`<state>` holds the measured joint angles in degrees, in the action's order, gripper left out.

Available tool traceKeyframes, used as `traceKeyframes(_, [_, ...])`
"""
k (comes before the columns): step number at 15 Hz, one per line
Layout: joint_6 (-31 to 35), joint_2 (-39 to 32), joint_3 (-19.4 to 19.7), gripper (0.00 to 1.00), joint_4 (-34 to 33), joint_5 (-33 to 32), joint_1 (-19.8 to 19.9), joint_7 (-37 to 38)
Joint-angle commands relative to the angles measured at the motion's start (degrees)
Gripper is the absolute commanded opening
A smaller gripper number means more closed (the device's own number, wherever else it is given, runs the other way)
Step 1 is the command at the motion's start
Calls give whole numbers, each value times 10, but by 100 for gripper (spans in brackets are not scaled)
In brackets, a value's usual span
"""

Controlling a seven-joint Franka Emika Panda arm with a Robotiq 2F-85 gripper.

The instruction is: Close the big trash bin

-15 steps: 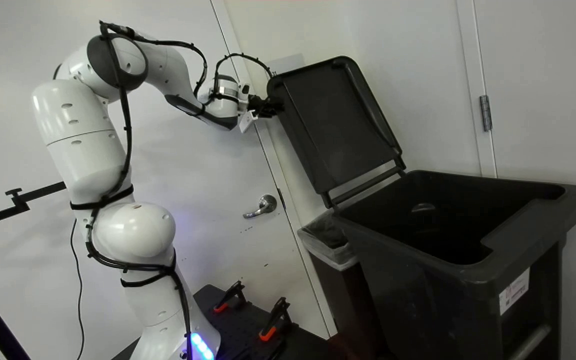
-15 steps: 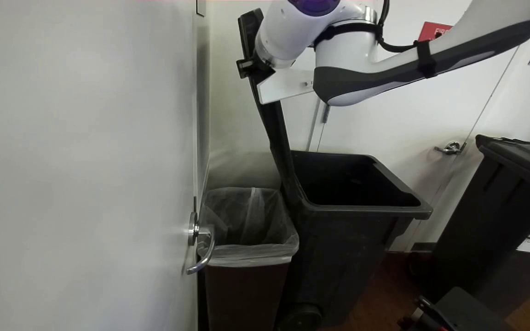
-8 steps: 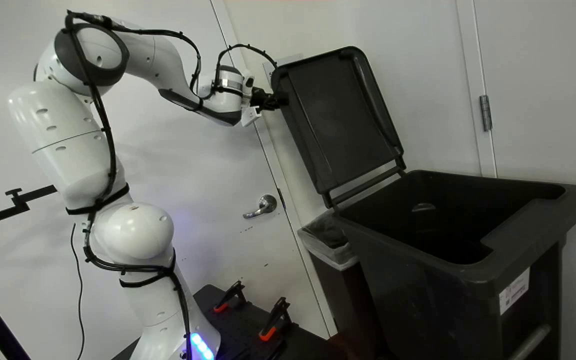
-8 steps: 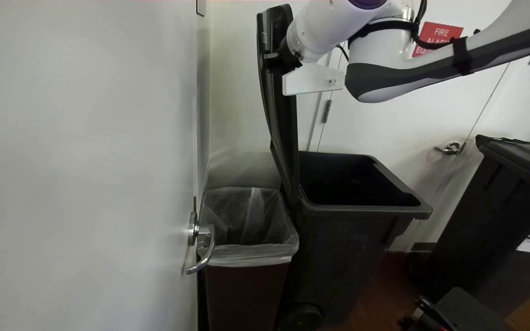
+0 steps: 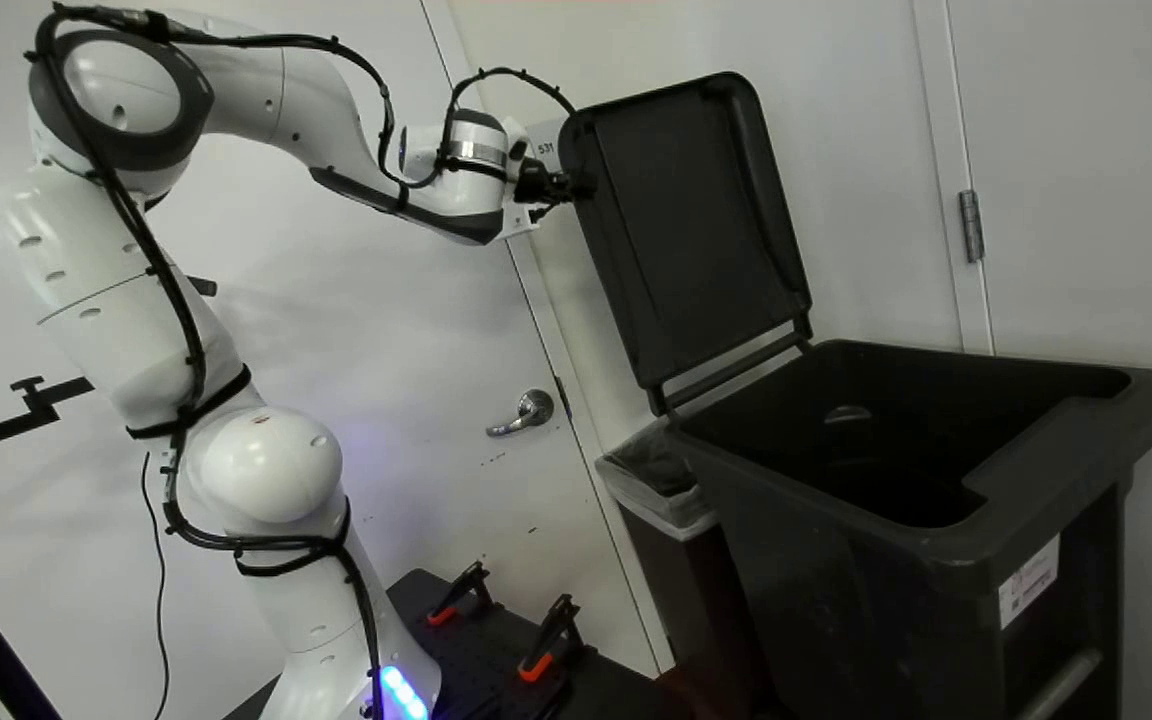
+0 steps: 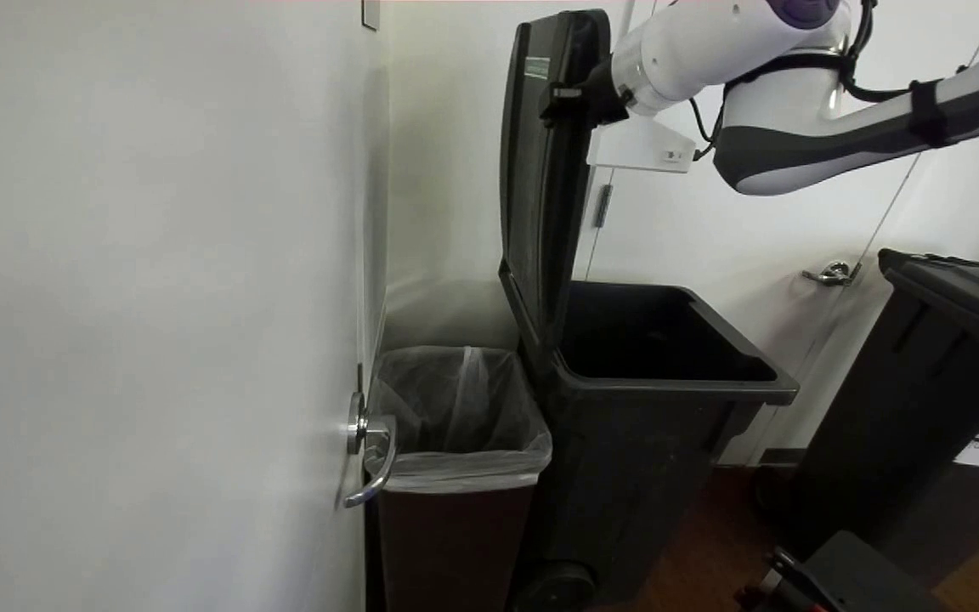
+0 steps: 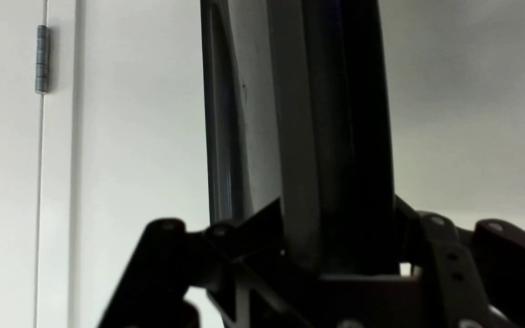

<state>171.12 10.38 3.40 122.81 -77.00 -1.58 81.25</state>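
The big trash bin point(image 5: 836, 590) is dark grey-black and stands open. It also shows in an exterior view point(image 6: 625, 467). Its lid point(image 5: 691, 225) stands nearly upright on its hinge, with a green-white label on its outer face in an exterior view point(image 6: 538, 68). My gripper point(image 5: 574, 186) is at the lid's upper edge, high above the rim, in both exterior views point(image 6: 573, 104). In the wrist view the lid edge point(image 7: 299, 136) runs between the two fingers, which press on both sides of it point(image 7: 338, 214). The parts of the fingers behind the lid are hidden.
A brown bin point(image 6: 460, 544) with a clear liner stands close beside the big bin. A door with a lever handle point(image 6: 377, 463) is near it. Another dark wheelie bin point(image 6: 923, 408) stands further off. A black table point(image 5: 506, 650) with orange-black clamps is at the arm's base.
The lid has swung up from leaning back over the brown bin to nearly upright. My gripper has moved up with it at its edge, and the arm's elbow has drawn back and up.
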Motion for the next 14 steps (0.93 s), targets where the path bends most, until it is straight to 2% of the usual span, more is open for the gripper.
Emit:
traceKeyframes(1, [19, -2, 32, 24, 23, -27, 32, 34])
traceKeyframes(4, [36, 5, 41, 24, 32, -41, 39, 56])
traceKeyframes(5, [52, 22, 31, 49, 25, -27, 21, 50])
traceKeyframes(11, [56, 26, 33, 49, 30, -29, 25, 57])
traceKeyframes(12, [55, 25, 35, 24, 30, -24, 25, 55])
traceKeyframes(14, [63, 24, 41, 24, 31, -23, 30, 59])
